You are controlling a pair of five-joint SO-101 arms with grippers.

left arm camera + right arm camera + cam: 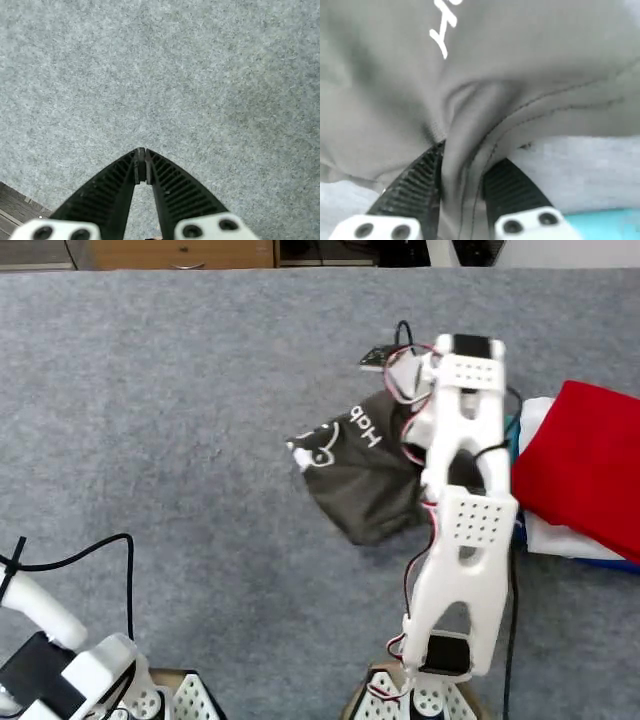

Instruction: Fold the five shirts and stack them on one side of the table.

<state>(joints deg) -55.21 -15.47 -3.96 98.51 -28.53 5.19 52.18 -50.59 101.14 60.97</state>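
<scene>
A dark grey shirt (365, 475) with white print lies crumpled on the grey felt table, right of centre. The right arm stretches over its right edge, and my right gripper (462, 175) is shut on a pinched fold of that dark grey shirt (480, 75). At the table's right edge sits a stack of folded shirts with a red one (585, 465) on top and white and blue ones beneath. My left gripper (141, 164) is shut with nothing in it, over bare felt near the table's front left corner, where the left arm (70, 660) rests.
Black cables (100, 550) loop by the left arm and run beside the right arm. A small dark board (378, 357) is part of the right arm's hand. The grey felt table (170, 410) is bare across its left half. Wooden furniture stands beyond the far edge.
</scene>
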